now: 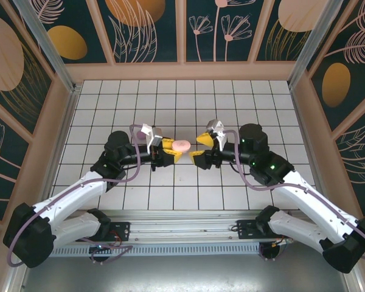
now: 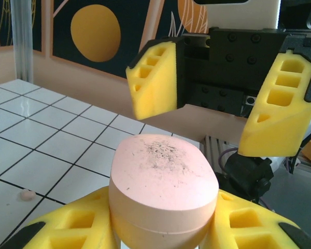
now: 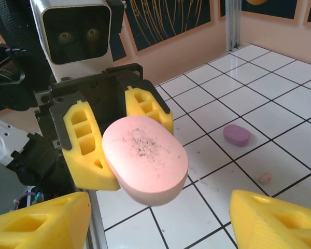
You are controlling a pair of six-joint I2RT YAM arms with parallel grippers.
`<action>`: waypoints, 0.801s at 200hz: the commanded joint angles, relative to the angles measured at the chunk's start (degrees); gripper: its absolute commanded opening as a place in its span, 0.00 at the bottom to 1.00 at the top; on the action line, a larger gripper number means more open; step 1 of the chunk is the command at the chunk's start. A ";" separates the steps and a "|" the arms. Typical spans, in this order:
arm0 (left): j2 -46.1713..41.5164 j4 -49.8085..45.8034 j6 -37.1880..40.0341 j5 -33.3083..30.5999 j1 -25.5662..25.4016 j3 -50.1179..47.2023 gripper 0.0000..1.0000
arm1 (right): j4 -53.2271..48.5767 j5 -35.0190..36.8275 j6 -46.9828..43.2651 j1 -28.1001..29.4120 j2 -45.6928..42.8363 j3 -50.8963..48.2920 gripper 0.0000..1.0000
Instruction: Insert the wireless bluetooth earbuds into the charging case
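The left gripper [image 1: 173, 149] has its jaws clenched on the pink charging case [image 2: 163, 181], which is held above the tabletop [image 1: 170, 103]. Facing it, the right gripper [image 1: 201, 146] has its jaws released, just short of the case. Below, one pink earbud [image 3: 265, 178] lies on a tile, with a purple oval piece [image 3: 237, 135] near it. Bare tiles run to the far wall [image 1: 182, 72].

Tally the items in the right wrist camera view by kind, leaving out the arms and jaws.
Pink case: 1
Purple oval piece on the tiles: 1
Small pink bud on the tiles: 1
Total: 3
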 commanded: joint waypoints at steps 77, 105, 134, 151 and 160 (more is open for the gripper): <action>1.03 1.73 -1.78 3.12 0.22 1.01 0.21 | 1.50 -0.41 -3.05 1.70 4.60 2.72 0.71; 1.17 1.73 -1.82 3.50 0.22 1.04 0.21 | 1.18 5.35 -2.15 1.70 4.81 3.99 0.71; 1.69 2.04 -2.11 4.27 0.22 0.97 0.21 | 2.06 8.69 -1.45 1.59 5.20 3.98 0.71; 1.74 1.98 -2.22 4.62 0.26 1.05 0.21 | 1.71 8.39 -1.13 1.59 6.11 4.21 0.71; 1.63 1.98 -2.18 4.63 0.23 1.06 0.21 | 1.38 8.33 -0.69 1.56 6.57 4.47 0.71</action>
